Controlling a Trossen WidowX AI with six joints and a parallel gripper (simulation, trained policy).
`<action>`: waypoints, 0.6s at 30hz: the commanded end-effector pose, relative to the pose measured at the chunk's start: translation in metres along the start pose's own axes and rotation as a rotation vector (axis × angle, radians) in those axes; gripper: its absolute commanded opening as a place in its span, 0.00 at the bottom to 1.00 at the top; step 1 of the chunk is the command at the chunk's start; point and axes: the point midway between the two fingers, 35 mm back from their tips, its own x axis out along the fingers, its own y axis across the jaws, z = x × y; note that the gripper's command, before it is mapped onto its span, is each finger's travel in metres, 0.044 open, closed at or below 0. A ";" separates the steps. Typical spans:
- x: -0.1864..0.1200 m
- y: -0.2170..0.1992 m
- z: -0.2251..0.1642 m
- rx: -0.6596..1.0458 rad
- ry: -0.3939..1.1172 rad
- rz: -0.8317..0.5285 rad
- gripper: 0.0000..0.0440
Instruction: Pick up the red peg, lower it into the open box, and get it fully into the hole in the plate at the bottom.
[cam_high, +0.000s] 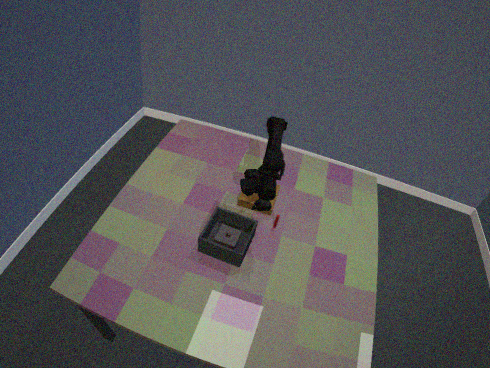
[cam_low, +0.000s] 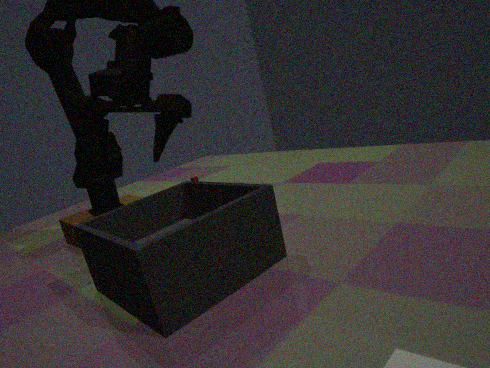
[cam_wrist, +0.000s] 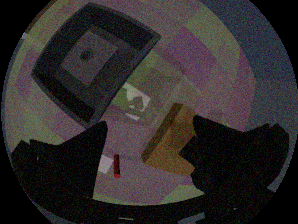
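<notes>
The red peg (cam_high: 276, 221) (cam_low: 194, 179) (cam_wrist: 117, 166) lies on the table beside the box, on the arm-base side. The dark open box (cam_high: 220, 253) (cam_low: 215, 260) (cam_wrist: 107, 17) stands upright. The grey plate (cam_high: 220, 238) (cam_wrist: 102, 45) at its bottom shows a dark hole (cam_high: 228, 234) (cam_wrist: 86, 55) with nothing in it. My gripper (cam_wrist: 150, 122) is open and empty, pointing down and raised above the table near the arm's base. In the wrist view the peg shows between the fingers, low and close to the left finger. In the exterior view one finger is hard to tell from the arm.
The orange base block (cam_high: 247, 201) (cam_low: 72, 227) (cam_wrist: 167, 150) stands close to the peg and the box. The box walls rise well above the plate. The patchwork table (cam_high: 295, 270) (cam_low: 400, 260) has bright patches near its front edge in the top view.
</notes>
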 end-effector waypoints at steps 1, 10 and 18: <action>-0.004 0.017 -0.024 0.000 0.052 0.030 1.00; -0.003 0.041 -0.077 -0.015 0.152 0.053 1.00; 0.012 0.057 -0.111 -0.036 0.192 0.067 1.00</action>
